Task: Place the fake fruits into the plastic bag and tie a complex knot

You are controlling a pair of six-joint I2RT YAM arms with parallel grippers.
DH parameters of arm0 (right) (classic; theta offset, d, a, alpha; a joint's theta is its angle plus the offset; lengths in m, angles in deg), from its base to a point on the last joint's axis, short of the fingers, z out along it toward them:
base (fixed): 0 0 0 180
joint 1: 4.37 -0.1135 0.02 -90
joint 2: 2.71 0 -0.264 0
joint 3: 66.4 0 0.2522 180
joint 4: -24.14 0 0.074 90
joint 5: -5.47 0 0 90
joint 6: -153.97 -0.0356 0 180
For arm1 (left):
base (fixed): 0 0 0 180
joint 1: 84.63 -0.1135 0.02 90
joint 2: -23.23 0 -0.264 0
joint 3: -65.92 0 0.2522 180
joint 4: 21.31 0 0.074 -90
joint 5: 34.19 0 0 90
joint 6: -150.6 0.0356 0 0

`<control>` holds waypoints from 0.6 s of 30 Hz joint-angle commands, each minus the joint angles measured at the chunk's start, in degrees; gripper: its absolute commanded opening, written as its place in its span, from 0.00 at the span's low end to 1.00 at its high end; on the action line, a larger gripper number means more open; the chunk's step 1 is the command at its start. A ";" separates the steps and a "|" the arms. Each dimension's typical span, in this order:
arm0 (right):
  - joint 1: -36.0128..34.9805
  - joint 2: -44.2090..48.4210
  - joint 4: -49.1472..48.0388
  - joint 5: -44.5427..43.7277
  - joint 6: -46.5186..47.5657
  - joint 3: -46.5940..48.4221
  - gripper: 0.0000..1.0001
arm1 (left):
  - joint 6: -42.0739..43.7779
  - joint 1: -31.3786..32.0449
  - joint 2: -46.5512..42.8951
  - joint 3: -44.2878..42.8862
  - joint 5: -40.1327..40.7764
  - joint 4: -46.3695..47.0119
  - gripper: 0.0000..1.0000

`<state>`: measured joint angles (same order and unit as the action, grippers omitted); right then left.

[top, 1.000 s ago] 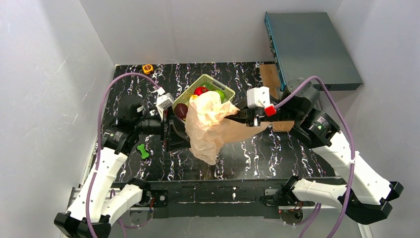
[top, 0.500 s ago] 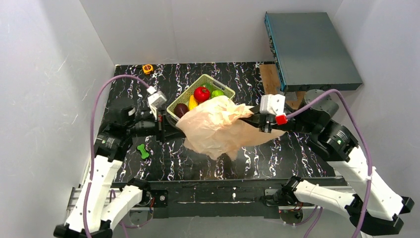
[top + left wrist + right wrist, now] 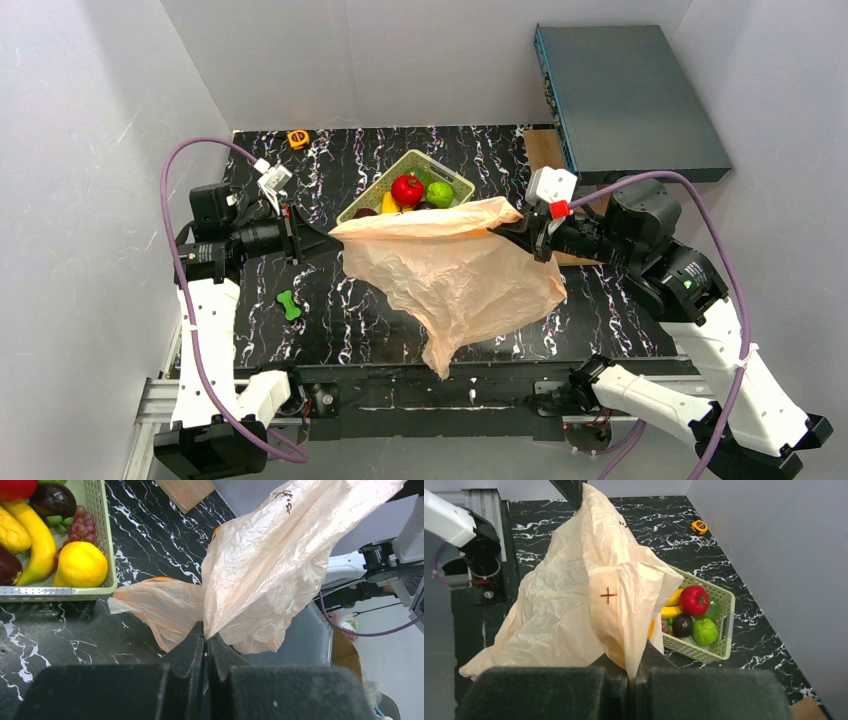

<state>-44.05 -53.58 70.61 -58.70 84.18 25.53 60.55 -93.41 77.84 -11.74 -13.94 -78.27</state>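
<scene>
The peach plastic bag [image 3: 460, 275] hangs stretched above the table between my two grippers. My left gripper [image 3: 335, 238] is shut on its left edge, and the film is pinched at the fingertips [image 3: 206, 639]. My right gripper [image 3: 500, 228] is shut on the opposite edge [image 3: 631, 667]. The fake fruits lie in the light green basket [image 3: 385, 180] behind the bag: a red apple [image 3: 407, 188], a lime [image 3: 705, 631], a dark plum [image 3: 683, 625], bananas [image 3: 37, 545], a yellow citrus [image 3: 80, 564] and grapes [image 3: 82, 527]. No knot is in view.
A green bone toy [image 3: 289, 304] lies on the black marbled table at the left. At the far edge sits a yellow tape measure [image 3: 298, 139]. A grey box [image 3: 625, 95] and a wooden board [image 3: 545, 150] stand at the back right. White walls close in both sides.
My left gripper has shut on the bag's left edge. Both arms have pulled apart, and the bunched bag now spreads wide between them.
</scene>
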 commanded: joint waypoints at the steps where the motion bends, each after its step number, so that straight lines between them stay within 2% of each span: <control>1: 2.28 0.15 -2.61 -2.96 -7.34 3.24 0.01 | 1.92 -1.52 0.62 -5.44 -2.30 -1.27 0.00; 5: 3.18 -3.84 -1.11 -4.57 -11.10 1.93 0.01 | -1.55 0.30 1.15 -9.48 -2.72 -1.06 0.00; 6: 3.35 -4.45 -0.16 -4.62 -11.09 1.31 0.12 | -2.16 0.72 1.07 -10.33 -2.00 -0.72 0.00; 7: 3.50 -4.75 0.70 -3.79 -10.59 0.38 0.35 | -2.75 0.97 0.91 -10.89 -1.25 -0.12 0.00; 9: 3.57 -4.41 2.39 -2.25 -9.42 -0.94 0.91 | -3.83 1.45 1.05 -12.76 -0.18 0.56 0.00; 10: 3.56 -4.31 3.24 -2.52 -9.00 -0.98 0.98 | -4.53 1.97 1.46 -13.64 0.28 0.63 0.00; 13: 3.56 -5.55 6.32 -3.13 -5.86 3.25 0.98 | -5.90 3.30 2.86 -16.18 0.77 0.06 0.00; 15: 3.47 -7.48 7.28 -1.86 -4.31 9.49 0.98 | -5.21 5.16 2.96 -17.06 1.25 -1.02 0.00; 18: 1.99 -11.55 7.02 0.76 -4.21 15.78 0.98 | -3.75 11.07 3.34 -17.69 4.24 -2.89 0.00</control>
<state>-40.78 -62.52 79.11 -61.02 78.08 31.94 56.09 -87.88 80.79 -27.41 -12.04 -78.66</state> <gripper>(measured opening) 0.983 0.010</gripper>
